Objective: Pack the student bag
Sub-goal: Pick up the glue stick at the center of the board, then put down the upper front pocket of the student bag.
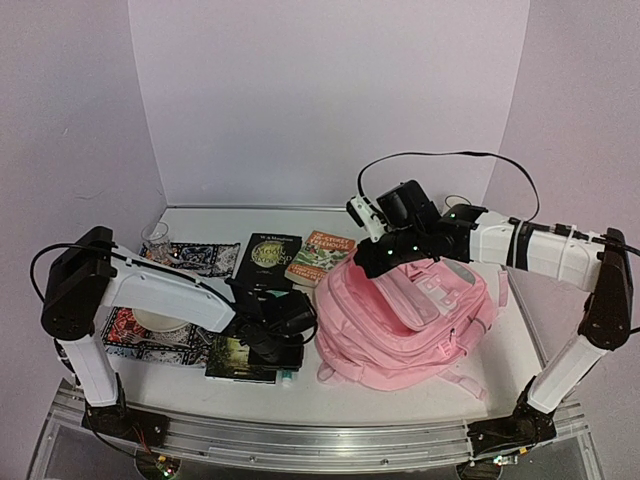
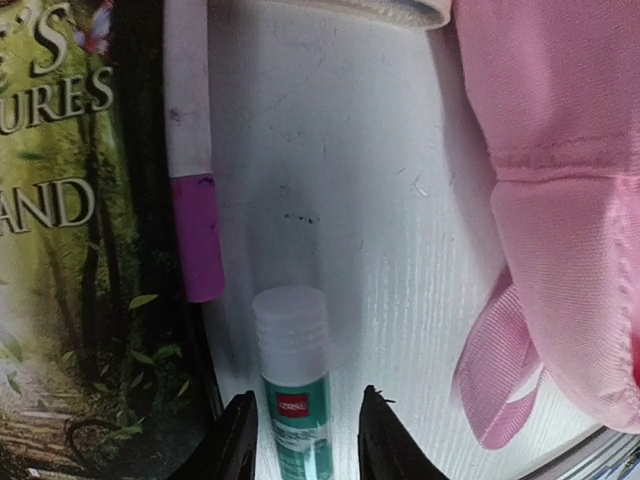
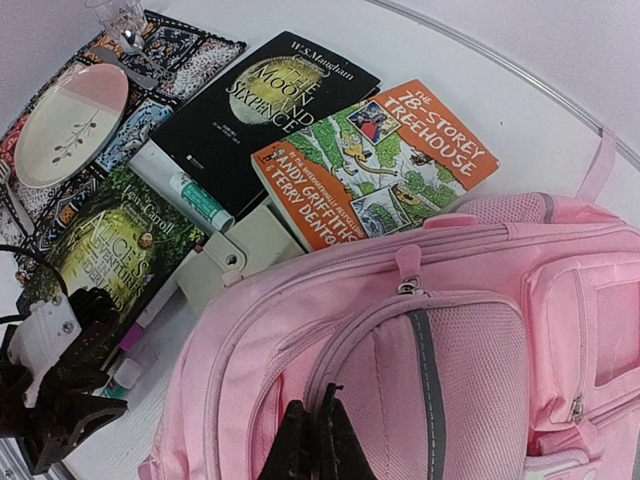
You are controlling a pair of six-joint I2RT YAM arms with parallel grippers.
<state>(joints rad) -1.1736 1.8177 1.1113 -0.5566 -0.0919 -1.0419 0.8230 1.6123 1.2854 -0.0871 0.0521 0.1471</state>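
- The left pincer (image 2: 306, 396) stands open, its jaws straddling a translucent-capped green-and-white glue stick (image 2: 290, 345) on the white table (image 2: 380, 200); a green forest-covered book (image 2: 70, 250) lies at 9 o'clock.
- The large soft pink fabric student bag (image 1: 400, 320) lies at the table's 3 o'clock.
- The right pincer (image 3: 312, 432) is closed over the bag's front pocket.

The top camera looks from above and behind my bases over the whole bench (image 1: 400, 395). My left wrist camera looks down, very close to it. My right wrist camera looks leftward from higher; both show the student bag (image 3: 450, 300) and the green book (image 2: 60, 300).
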